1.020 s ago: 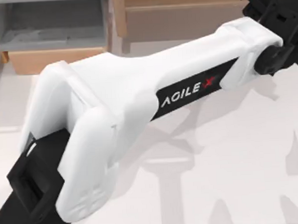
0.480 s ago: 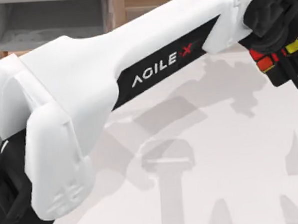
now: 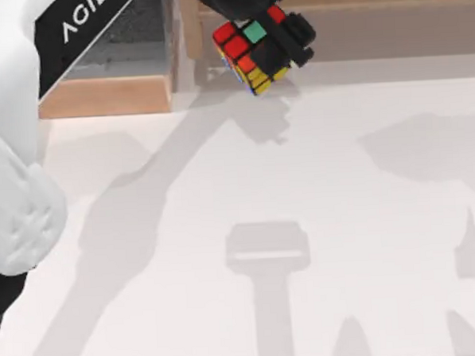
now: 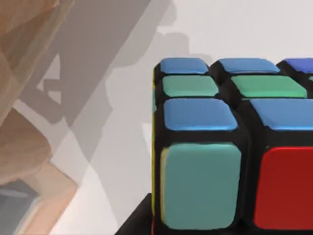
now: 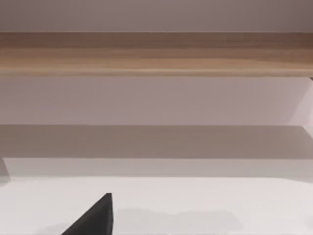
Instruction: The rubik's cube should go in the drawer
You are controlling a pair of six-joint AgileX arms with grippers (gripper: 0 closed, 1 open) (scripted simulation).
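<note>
The left claw [image 3: 266,45] is clamped on the rubik's cube [image 3: 251,54], carrying it just right of the drawer [image 3: 106,95]. Next it must shift left over the grey inside and release. The right claw's state can't be told.

Black-framed rubik's cube [image 3: 251,54] with red, green, yellow, orange and blue stickers; tan-fronted, grey-lined drawer [image 3: 106,95]

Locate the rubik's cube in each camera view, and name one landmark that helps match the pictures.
Top view: the rubik's cube hangs near the top edge, held in the left gripper, just right of the drawer.
Left wrist view: the cube fills the lower right, close up.
Right wrist view: the cube is not in this picture.
Shared landmark: the drawer's tan wooden front, seen in the top and left wrist views.
</note>
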